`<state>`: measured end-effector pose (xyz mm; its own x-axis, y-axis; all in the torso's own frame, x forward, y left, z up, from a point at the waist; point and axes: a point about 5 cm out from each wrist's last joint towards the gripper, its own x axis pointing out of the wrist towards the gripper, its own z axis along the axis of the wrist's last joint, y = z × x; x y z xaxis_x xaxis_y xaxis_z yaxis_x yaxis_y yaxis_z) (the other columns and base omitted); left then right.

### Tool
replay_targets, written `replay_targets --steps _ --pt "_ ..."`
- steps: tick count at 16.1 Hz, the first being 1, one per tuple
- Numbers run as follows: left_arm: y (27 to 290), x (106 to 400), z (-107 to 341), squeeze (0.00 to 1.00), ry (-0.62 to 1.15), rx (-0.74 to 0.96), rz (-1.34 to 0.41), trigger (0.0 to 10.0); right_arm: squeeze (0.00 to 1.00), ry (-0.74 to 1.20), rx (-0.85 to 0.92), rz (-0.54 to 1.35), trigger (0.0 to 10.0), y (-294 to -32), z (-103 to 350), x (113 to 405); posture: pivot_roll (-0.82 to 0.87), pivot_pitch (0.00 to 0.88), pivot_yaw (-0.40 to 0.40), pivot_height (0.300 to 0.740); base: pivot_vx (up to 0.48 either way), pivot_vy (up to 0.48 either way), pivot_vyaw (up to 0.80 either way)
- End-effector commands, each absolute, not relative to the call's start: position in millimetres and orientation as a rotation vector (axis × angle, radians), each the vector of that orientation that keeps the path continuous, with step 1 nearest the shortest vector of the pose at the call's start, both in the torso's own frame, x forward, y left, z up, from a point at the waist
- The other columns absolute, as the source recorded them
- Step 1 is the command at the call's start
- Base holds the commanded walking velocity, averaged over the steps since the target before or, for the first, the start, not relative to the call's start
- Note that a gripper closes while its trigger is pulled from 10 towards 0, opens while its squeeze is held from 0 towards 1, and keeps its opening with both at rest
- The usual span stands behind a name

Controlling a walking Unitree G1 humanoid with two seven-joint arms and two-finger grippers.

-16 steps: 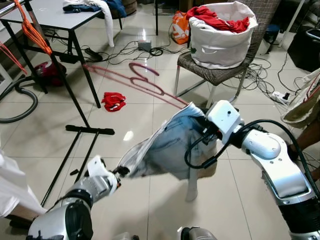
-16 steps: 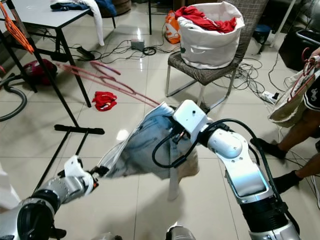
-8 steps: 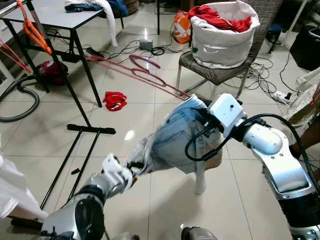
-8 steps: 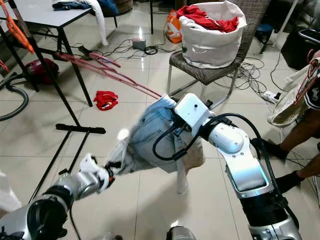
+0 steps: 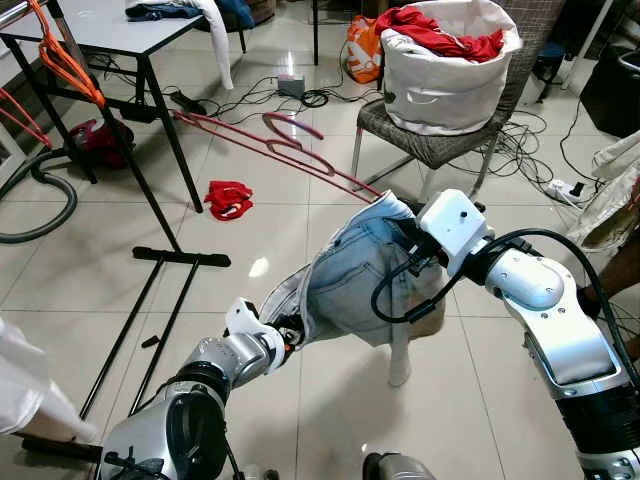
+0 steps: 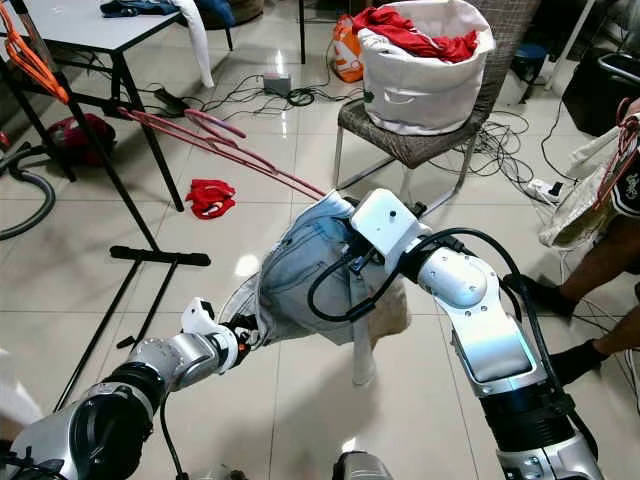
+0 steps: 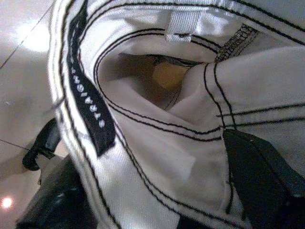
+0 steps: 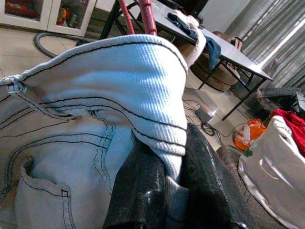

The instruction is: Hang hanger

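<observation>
Thing held: pale blue denim shorts (image 5: 350, 275), stretched in the air between the two arms, above the tiled floor (image 5: 300, 400).
Hanger: a red hanger (image 5: 290, 155) sticks out of the top of the shorts. Its long thin bar runs up and away toward the robot's left, with the hook midway along it, and its far end reaches out near the black leg of the grey table (image 5: 100, 30).
Right gripper: the right gripper (image 8: 167, 191) is at the high end of the shorts. Its black fingers (image 8: 138, 191) are pinched together on the waistband, where the hanger comes out.
Left gripper: the left gripper (image 5: 288, 330) is at the low end, nearer the robot. Its fingers are wide open around the white inside cloth next to a black label (image 7: 88, 100).
Long axis: the shorts run from low on the robot's left to high on its right. The hanger goes on from the high end and points away, back to the left.
Which arm matters: I think the right one. It is the one next to the hanger, so it has to carry the hook to a rail.
Where to hang: a black stand (image 5: 160, 260) rises near the table, with orange hangers (image 5: 65, 55) up by its top. That looks like the rail, and it lies ahead on the left.
Also there: a white basket of red clothes (image 5: 445, 60) on a chair, and a red cloth (image 5: 228, 200) on the floor.
</observation>
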<state>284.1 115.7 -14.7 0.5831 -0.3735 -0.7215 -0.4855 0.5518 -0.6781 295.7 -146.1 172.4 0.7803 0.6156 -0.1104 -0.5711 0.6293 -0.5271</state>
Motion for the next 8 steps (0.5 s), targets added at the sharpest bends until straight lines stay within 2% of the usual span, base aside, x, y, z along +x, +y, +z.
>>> replay_targets --steps 1,6,8 --pt "115 290 -10 0.00 0.963 -1.047 0.083 0.0 0.20 -0.161 -0.566 0.647 10.0 -148 187 297 -0.17 0.044 0.065 0.740 0.000 0.000 0.00" --pt "123 297 -5 0.00 0.876 -1.046 0.114 0.0 0.20 -0.148 -0.559 0.647 10.0 -148 183 299 -0.17 0.044 0.061 0.740 0.000 0.000 0.00" --pt "135 298 -7 0.00 0.824 -0.991 0.142 0.0 0.20 -0.140 -0.555 0.644 10.0 -149 182 300 -0.17 0.044 0.060 0.740 0.000 0.000 0.00"
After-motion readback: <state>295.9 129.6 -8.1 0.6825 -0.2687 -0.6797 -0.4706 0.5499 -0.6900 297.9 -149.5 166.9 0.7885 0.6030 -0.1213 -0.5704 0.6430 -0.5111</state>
